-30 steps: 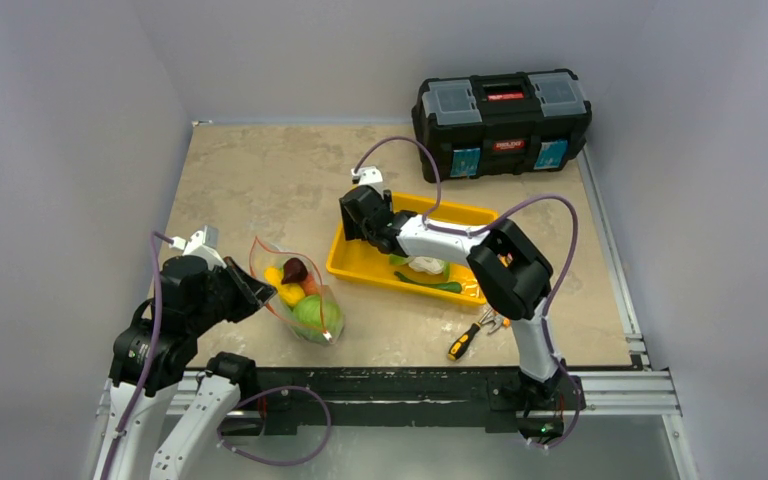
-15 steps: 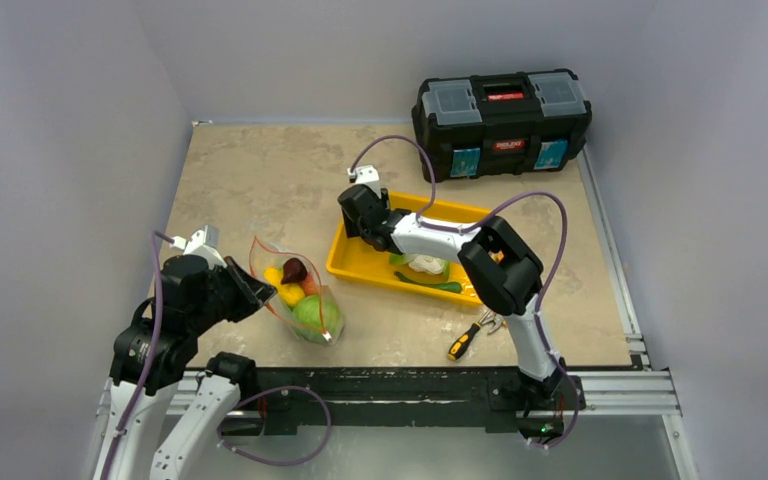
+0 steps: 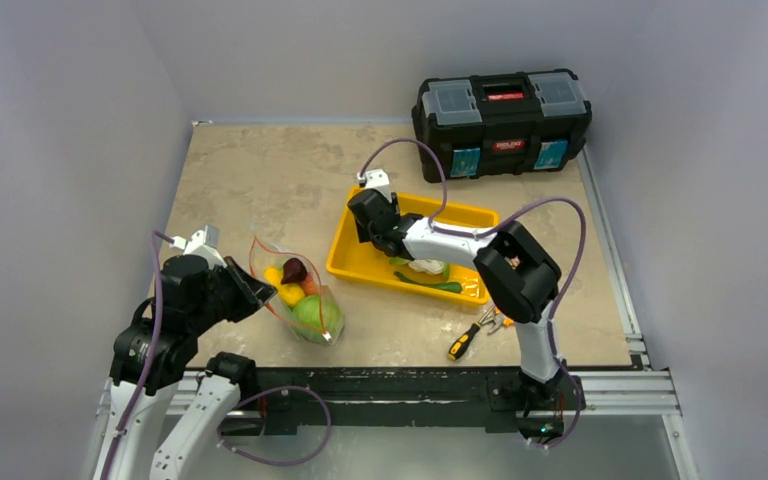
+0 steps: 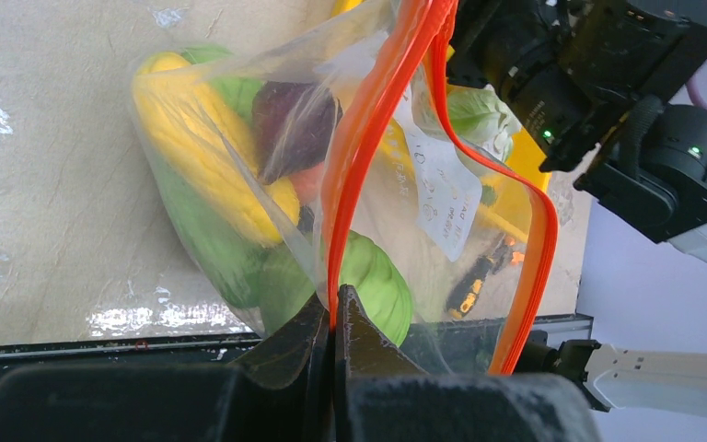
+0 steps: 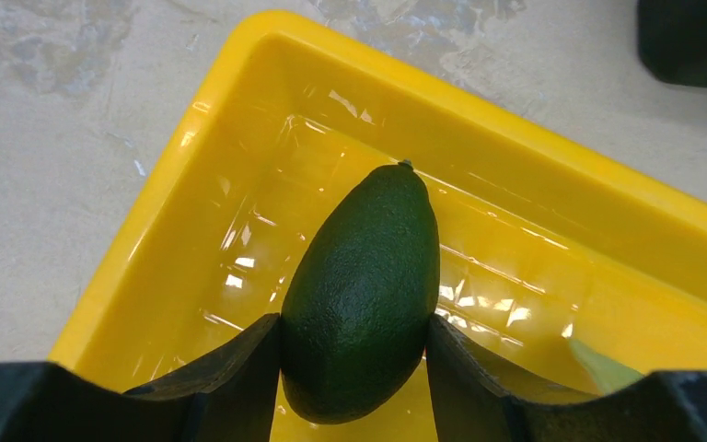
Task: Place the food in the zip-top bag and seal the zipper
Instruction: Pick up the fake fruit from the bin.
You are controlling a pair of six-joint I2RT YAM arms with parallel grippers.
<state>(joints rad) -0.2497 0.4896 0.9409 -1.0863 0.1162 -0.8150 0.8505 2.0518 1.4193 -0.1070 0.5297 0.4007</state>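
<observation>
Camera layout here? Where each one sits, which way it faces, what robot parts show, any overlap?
Top external: above and behind the bases, looking down on the table; left arm and right arm show.
Left wrist: on the left arm, looking along the left gripper, shut on the orange zipper of the bag; own fingers at bottom.
Right wrist: on the right arm, looking down into a yellow tray corner; right gripper clamps an avocado.
Shared: top and right wrist both show the tray; top and left wrist, the bag.

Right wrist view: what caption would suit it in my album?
Right gripper shut on a dark green toy avocado over the corner of a yellow plastic tray.
</observation>
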